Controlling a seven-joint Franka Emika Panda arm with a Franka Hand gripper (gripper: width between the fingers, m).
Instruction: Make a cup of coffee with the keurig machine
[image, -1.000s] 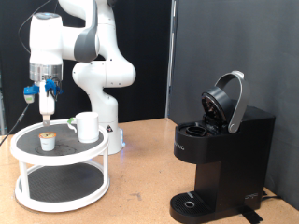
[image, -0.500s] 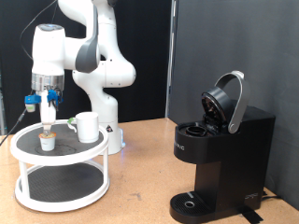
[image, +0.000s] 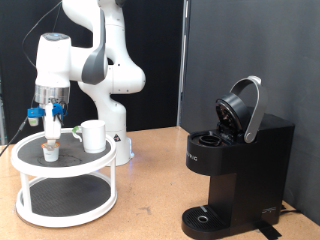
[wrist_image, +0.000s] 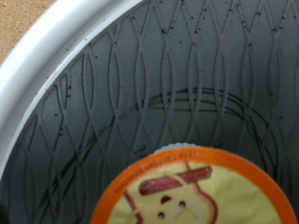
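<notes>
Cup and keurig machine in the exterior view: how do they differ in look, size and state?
The cup is small, white and sits on the round rack; the keurig machine is tall, black and stands on the table. The machine's lid is raised; the cup is upright. The tool hangs beside the cup, far from the machine.

My white arm (image: 100, 60) looks like glossy plastic. The keurig machine (image: 235, 165) is smooth black plastic. The cup (image: 94, 135) looks glazed ceramic. The stand's top tier (wrist_image: 112, 103) is dark mesh with a smooth white rim.
</notes>
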